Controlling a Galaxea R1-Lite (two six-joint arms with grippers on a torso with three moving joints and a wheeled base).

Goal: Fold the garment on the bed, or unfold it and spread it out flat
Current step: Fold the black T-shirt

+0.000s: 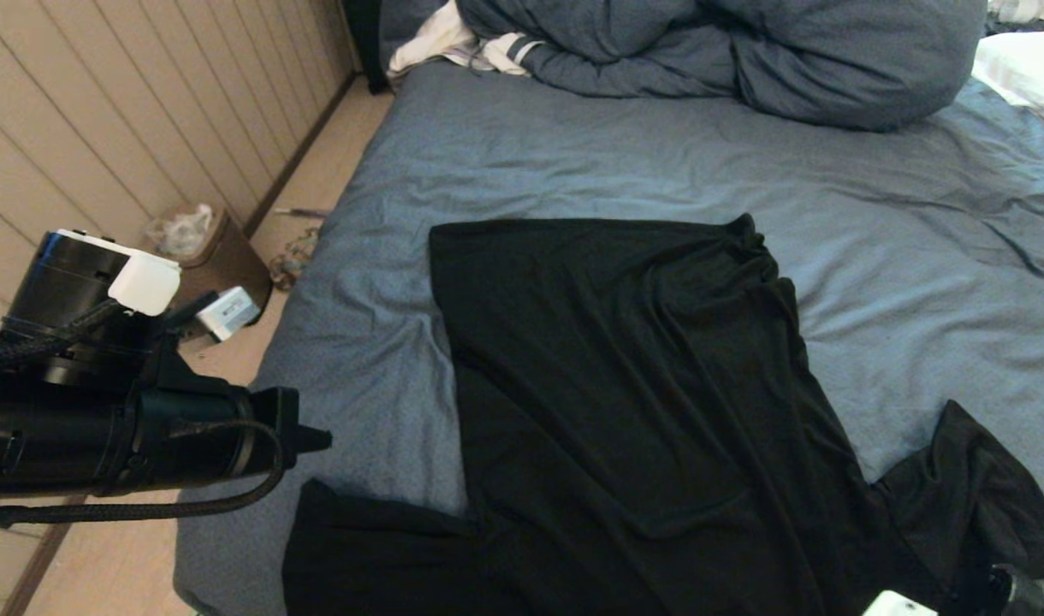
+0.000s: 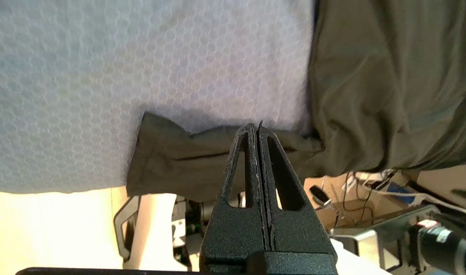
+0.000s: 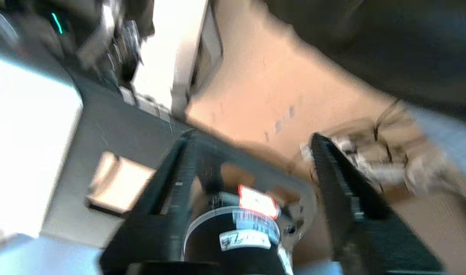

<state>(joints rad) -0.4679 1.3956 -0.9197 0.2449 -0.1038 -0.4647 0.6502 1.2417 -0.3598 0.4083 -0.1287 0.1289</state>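
We see the shirt (image 1: 633,411) spread on the bed (image 1: 573,154), near its front edge. Our left tool (image 2: 257,128) hangs beside the left sleeve, fingers pressed together on nothing; our right tool (image 3: 252,143) has its fingers apart, empty.

The garment (image 1: 642,411) is thin, matt black cloth, softly creased. The bed (image 1: 573,154) wears wrinkled blue-grey fabric; the left pincer (image 2: 256,130) looks rough, grainy black plastic

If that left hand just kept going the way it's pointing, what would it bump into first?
Most likely the garment: the shut left hand points at the sleeve lying at the near edge of the bed. Depth is hard to judge, so it may be just above the cloth.
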